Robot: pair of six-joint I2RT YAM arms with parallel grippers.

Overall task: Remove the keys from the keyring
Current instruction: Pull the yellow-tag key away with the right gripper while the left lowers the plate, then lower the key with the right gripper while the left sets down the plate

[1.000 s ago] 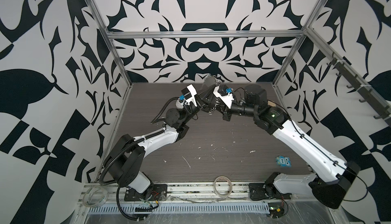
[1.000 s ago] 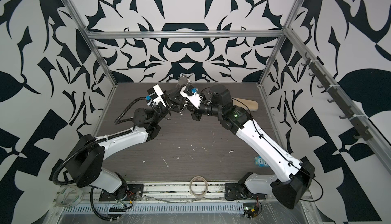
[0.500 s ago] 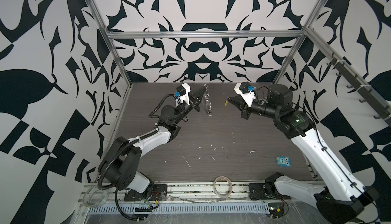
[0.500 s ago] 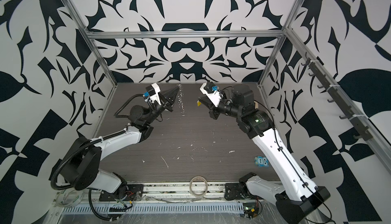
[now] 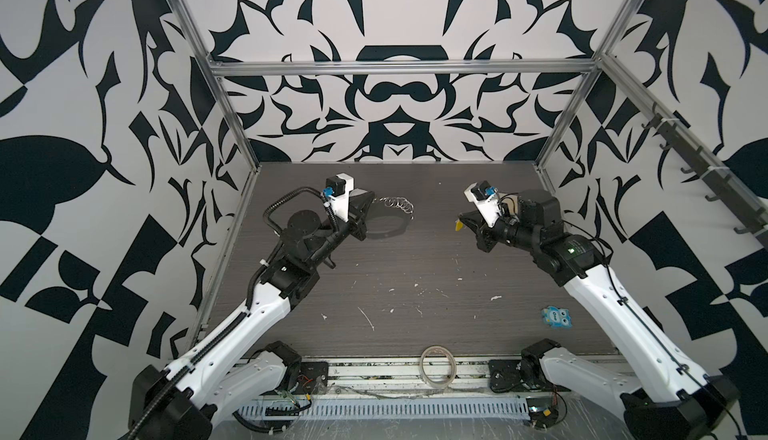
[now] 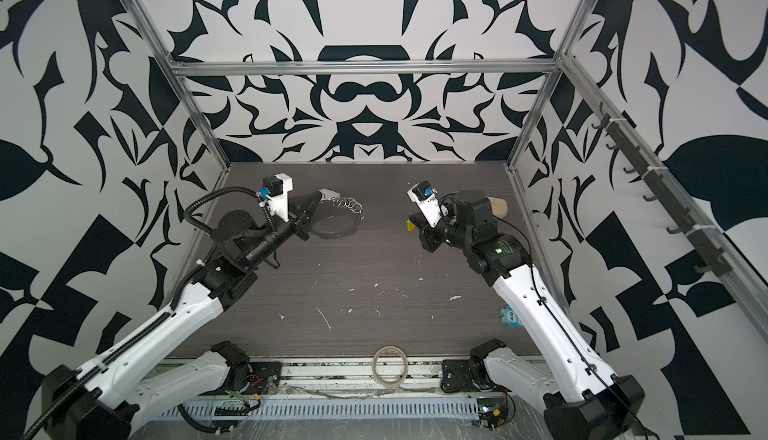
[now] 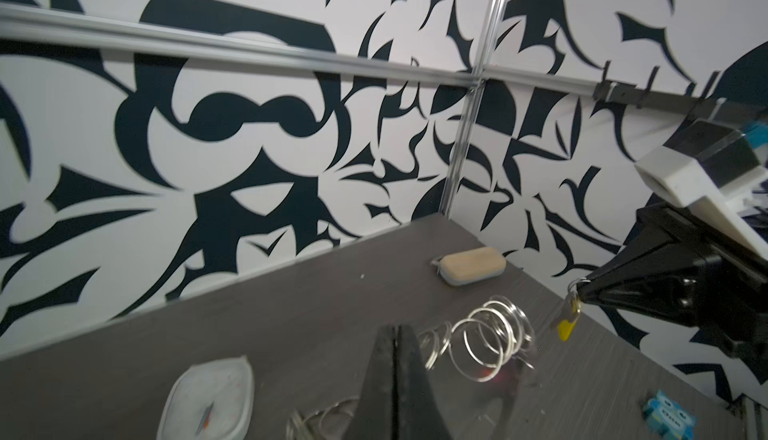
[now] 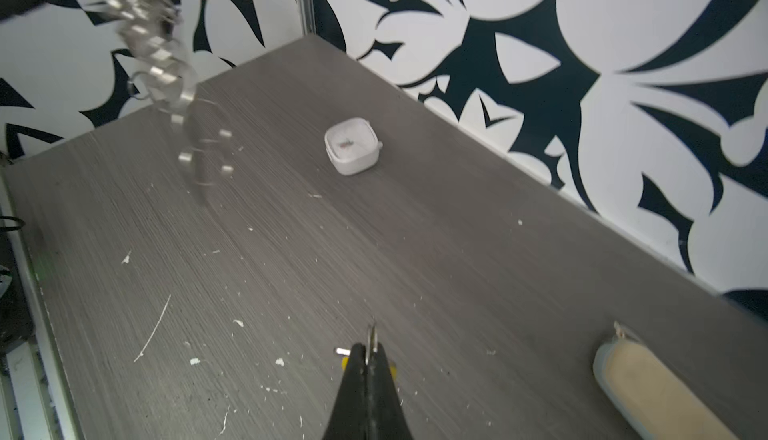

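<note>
While both top views give you only a yellow speck at the right fingers (image 5: pixel 473 221), the left wrist view shows them pinching the keys (image 7: pixel 566 326) by the small ring, clear of the tabletop (image 7: pixel 291 334). Left fingers (image 7: pixel 380 379) clamp the keyring (image 7: pixel 486 334), which dangles well apart from the keys.

You get the keyring (image 8: pixel 166 80) only as a motion-blurred smear in the right wrist view. The yellow key tag (image 8: pixel 344 362) is mostly hidden behind the right gripper (image 8: pixel 370 349), and the tan pouch (image 8: pixel 648 392) runs off the picture's edge.
</note>
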